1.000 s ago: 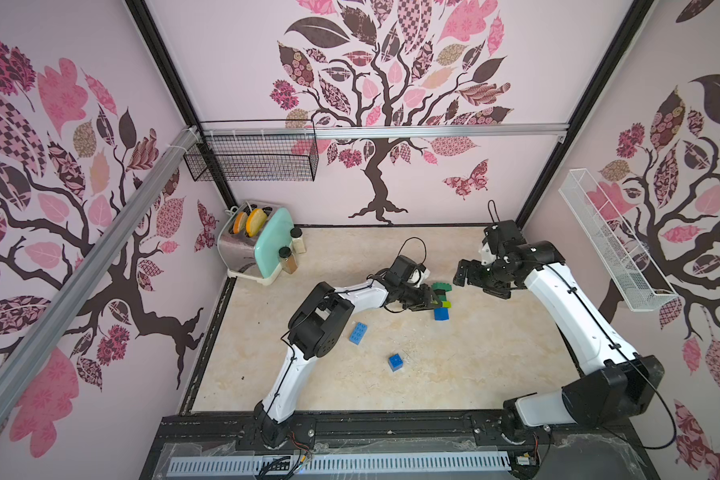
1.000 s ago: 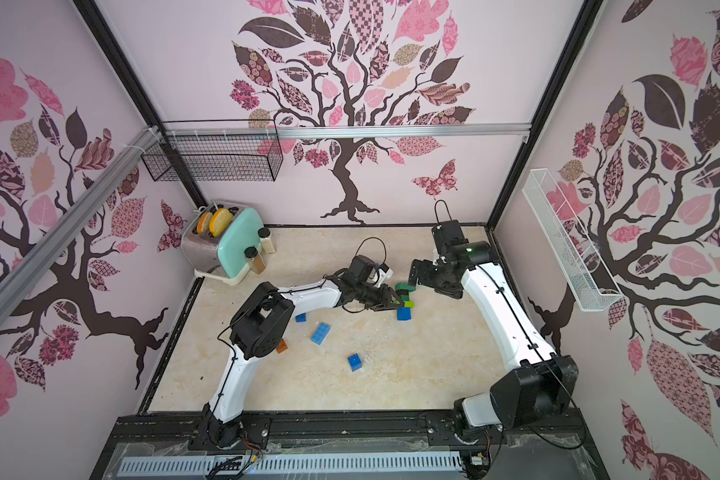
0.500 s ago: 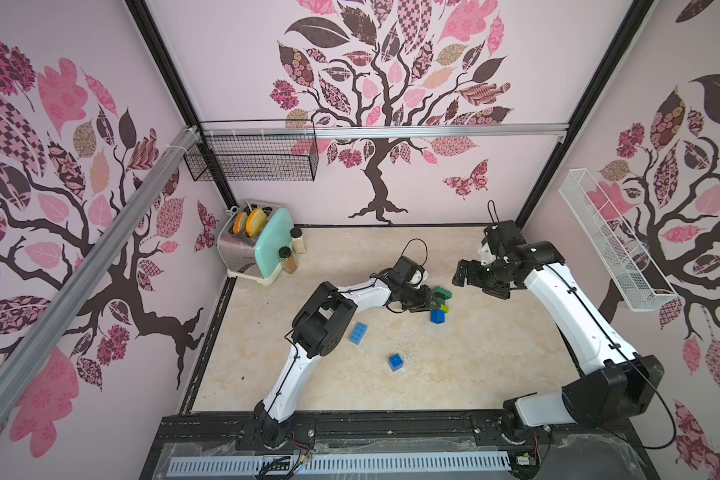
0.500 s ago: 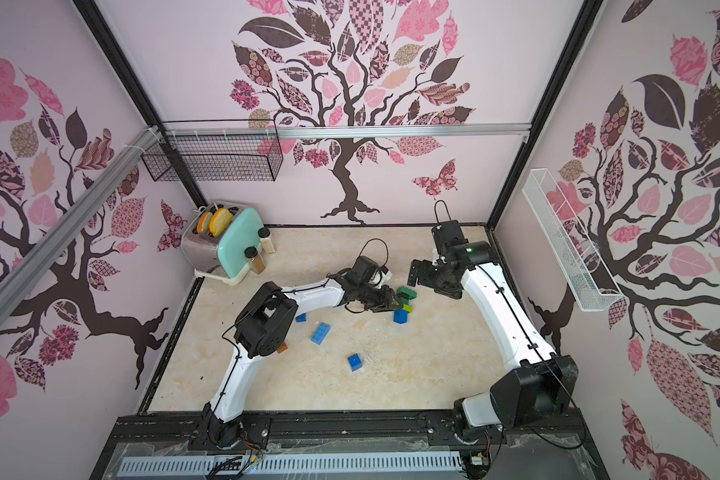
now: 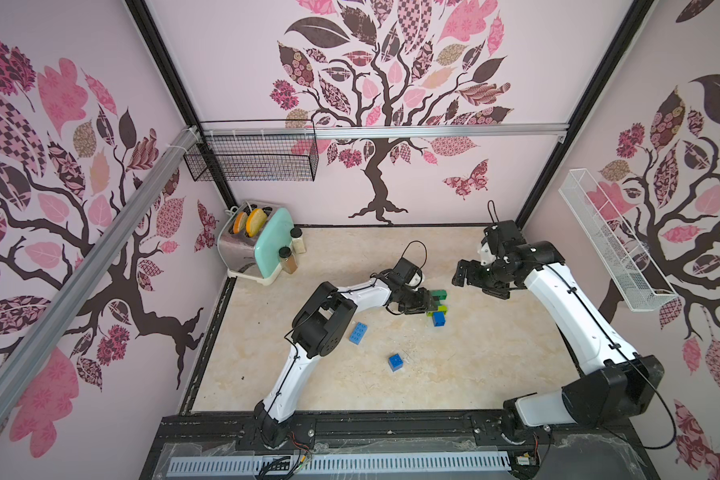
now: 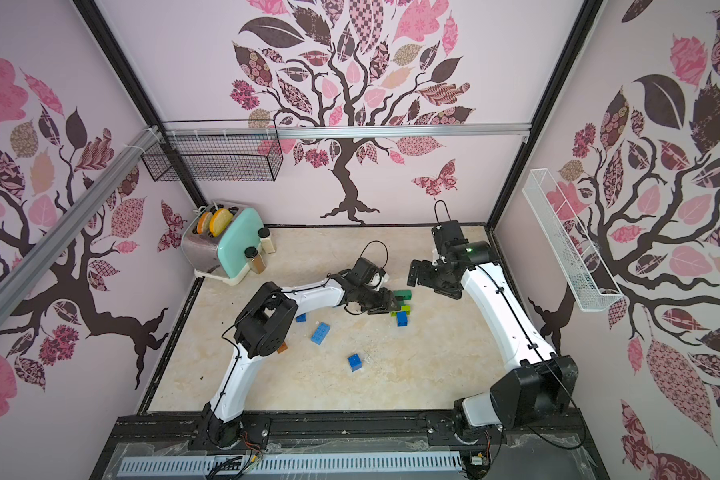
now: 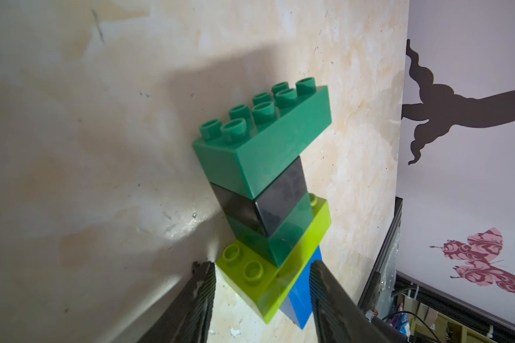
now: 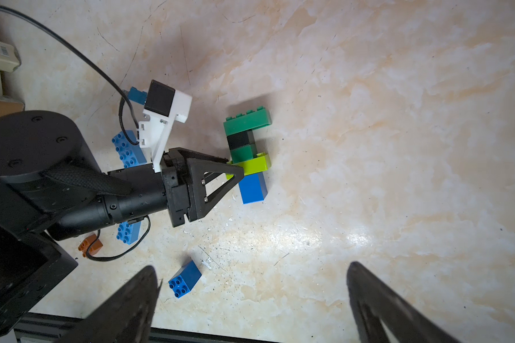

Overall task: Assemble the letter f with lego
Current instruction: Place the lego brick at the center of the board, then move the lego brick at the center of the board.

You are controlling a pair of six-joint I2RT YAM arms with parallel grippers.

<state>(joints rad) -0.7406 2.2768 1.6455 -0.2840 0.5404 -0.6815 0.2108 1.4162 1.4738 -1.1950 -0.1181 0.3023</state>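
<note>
Left gripper stood loosely parted around the lime brick; I judged the light, rigid lego stack best pinched there.

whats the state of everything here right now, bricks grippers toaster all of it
lego stack, joined, lying on its side
left gripper, open, jaws either side of the lime brick
right gripper, open, empty, clear of the bricks
oblong blue brick, loose, studs up
square blue brick, loose, apart from the stack
brown brick, loose
toaster, two bread slices in its slots
jars, lids on
</note>
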